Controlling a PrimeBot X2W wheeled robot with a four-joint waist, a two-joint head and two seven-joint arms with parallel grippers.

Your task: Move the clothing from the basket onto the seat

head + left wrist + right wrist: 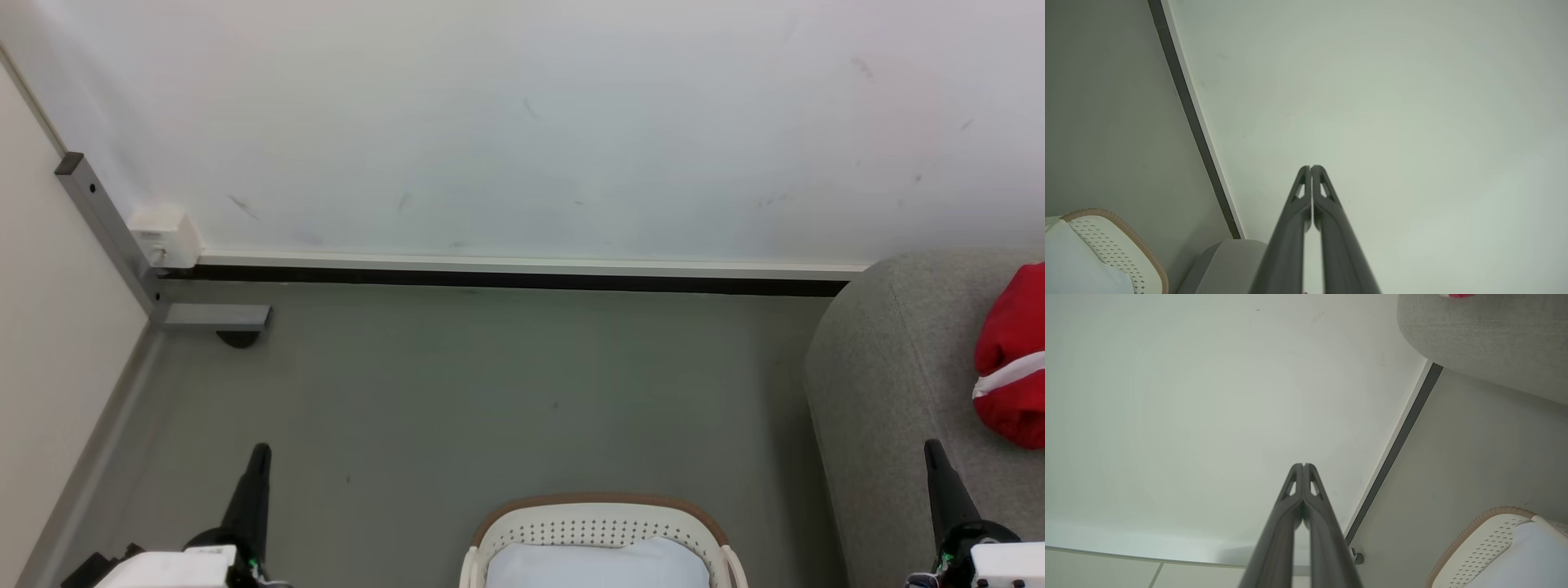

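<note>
Both arms sit low in the frame. The left pincer (260, 449) at lower left has its two dark fingers pressed together on nothing, and the right pincer (931, 445) at lower right is just the same, closed and empty.

One red garment (1012, 359) lies on the grey seat (890, 367) at the right edge of the frame, cut off by that edge. The basket (604, 498) is at bottom centre on the floor (490, 392), and what shows inside it is a pale cloth (596, 563); no red shows in it from here.

My read is that one piece is delivered and the next job is finding any other. The robot should look deeper into the basket first, since only its far end shows. Then it should spread one pincer, come down from above, and pinch red fabric alone, leaving the pale cloth behind. It should lift high enough to clear the brown rim before swinging toward the right.

The garment is a bunched heap. What shows runs roughly up and down the frame, with its white band slanting from lower left to upper right. Which end is which, I cannot tell.
</note>
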